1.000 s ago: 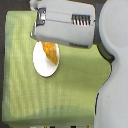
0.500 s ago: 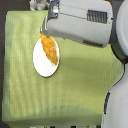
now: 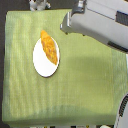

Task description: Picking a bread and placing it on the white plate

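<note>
The bread (image 3: pixel 49 48), a golden-orange elongated piece, lies slanted on the upper right part of the white plate (image 3: pixel 42 66). The oval plate rests on the green cloth, left of the middle of the exterior view. My gripper (image 3: pixel 66 25) is the grey end of the arm coming in from the upper right. It hovers up and to the right of the bread, apart from it and holding nothing. Its fingers are blurred and hard to make out.
The green cloth (image 3: pixel 80 85) covers the table, with dark floor past its left and top edges. A small white-and-grey object (image 3: pixel 38 4) sits at the cloth's top edge. The bulky grey arm (image 3: pixel 102 25) fills the upper right corner.
The gripper sat over the bread's top end at the plate. It has pulled away to the exterior view's upper right, and the bread stays lying on the plate.
</note>
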Robot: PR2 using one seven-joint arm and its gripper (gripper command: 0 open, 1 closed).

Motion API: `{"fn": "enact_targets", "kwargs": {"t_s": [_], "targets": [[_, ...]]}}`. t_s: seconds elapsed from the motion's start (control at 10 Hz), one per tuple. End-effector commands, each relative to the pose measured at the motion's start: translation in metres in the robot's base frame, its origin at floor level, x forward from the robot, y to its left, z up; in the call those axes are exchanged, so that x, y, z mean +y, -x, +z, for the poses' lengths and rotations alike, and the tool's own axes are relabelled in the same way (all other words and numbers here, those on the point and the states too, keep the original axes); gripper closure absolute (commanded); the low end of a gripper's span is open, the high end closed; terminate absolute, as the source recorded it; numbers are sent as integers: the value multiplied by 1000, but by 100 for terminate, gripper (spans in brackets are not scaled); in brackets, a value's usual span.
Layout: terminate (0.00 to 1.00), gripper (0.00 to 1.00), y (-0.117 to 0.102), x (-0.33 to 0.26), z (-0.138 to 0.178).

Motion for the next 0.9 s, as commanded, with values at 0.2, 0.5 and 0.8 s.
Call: {"fn": "enact_targets", "kwargs": {"t_s": [0.2, 0.5, 0.8], "targets": [[0, 0, 8, -151, 10], [0, 0, 20, -198, 11], [0, 0, 31, -235, 12]]}}
